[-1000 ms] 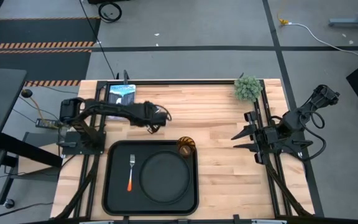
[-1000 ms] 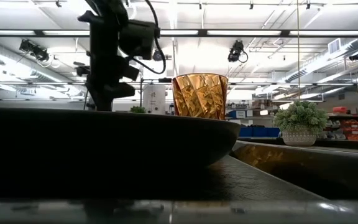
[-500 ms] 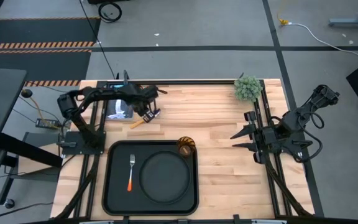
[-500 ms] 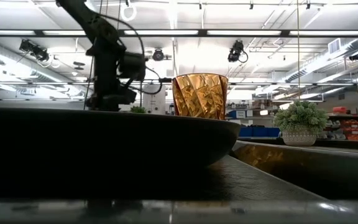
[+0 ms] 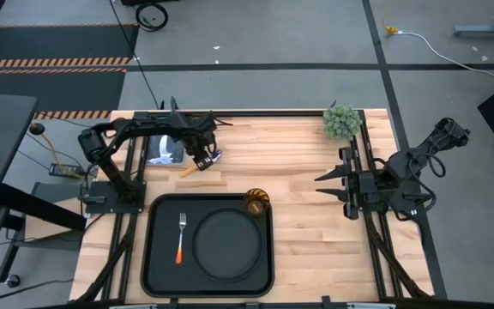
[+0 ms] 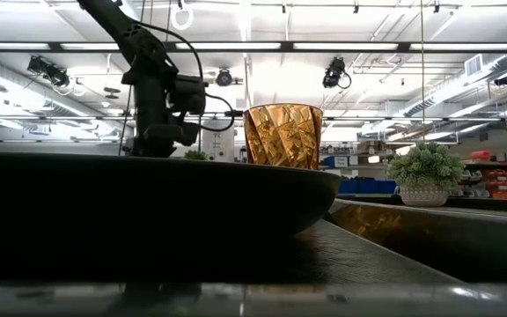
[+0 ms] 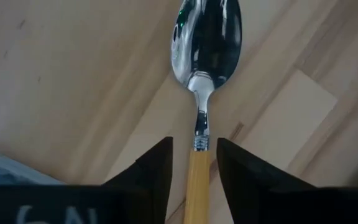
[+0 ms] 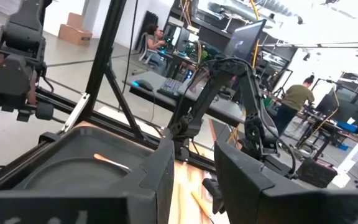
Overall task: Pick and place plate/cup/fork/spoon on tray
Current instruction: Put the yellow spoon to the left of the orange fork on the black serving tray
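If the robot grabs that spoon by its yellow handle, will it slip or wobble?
The spoon looks stiff, so it probably won't flop. Its handle is thin and smooth between the left gripper fingers, so it might twist or slide a little. The shiny metal bowl sticks out past the fingers and may droop that way.

Left arm: extended from its base at the 9 o'clock table edge toward 11 o'clock, wrist bent downward. Left gripper (image 5: 202, 158) low over the table, jaws parted; fingers (image 7: 157, 171) show a narrow gap. Right arm: folded at the 3 o'clock edge. Right gripper (image 5: 326, 184) points toward 9 o'clock, jaws open.
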{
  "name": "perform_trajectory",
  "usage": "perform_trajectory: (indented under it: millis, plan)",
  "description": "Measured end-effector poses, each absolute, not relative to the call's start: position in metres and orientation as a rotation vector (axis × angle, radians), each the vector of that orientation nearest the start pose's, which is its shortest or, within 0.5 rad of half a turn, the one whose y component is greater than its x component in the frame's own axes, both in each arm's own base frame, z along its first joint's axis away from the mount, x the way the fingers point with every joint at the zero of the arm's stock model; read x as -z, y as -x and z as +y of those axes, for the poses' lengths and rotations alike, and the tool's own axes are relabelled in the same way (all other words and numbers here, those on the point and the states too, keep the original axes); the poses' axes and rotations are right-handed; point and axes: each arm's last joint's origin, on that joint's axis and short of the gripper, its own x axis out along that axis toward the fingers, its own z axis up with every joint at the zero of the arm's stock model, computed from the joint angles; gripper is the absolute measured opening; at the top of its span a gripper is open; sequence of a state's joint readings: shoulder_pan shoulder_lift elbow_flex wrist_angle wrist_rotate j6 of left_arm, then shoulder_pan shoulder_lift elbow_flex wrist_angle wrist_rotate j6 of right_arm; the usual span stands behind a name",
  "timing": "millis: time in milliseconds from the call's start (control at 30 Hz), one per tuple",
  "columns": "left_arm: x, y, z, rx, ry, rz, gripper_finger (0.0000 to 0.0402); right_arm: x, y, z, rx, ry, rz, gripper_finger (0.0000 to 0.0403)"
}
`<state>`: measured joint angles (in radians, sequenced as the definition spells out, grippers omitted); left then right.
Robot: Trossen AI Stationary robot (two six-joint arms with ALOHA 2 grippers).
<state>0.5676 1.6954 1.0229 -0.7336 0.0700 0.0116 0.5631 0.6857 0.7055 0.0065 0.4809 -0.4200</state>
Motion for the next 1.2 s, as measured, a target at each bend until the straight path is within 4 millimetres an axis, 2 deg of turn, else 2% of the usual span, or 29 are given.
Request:
perform_trajectory:
  millis: [267,433,600,867,1067,1200]
  plan:
    - [-0.142,-0.261,0.152,-0.347,0.433,1.427,0.0139,-0.338,-0.138,0.068,-0.067,0.409,-0.037,0.0121]
    - [-0.136,-0.264,0.148,-0.328,0.408,1.451,0.0137,-0.338,-0.138,0.067,-0.064,0.411,-0.033,0.0121]
    - [-0.136,-0.266,0.146,-0.383,0.378,1.466,0.0119,-0.338,-0.138,0.067,-0.064,0.411,-0.036,0.0121]
    - [-0.136,-0.271,0.136,-0.450,0.334,1.484,0.0044,-0.338,-0.138,0.067,-0.063,0.415,-0.040,0.0121]
    - [-0.138,-0.270,0.132,-0.494,0.377,1.480,0.0045,-0.338,-0.138,0.067,-0.063,0.437,-0.038,0.0121]
    - [-0.153,-0.266,0.128,-0.526,0.412,1.447,0.0045,-0.338,-0.138,0.067,-0.063,0.459,-0.039,0.0121]
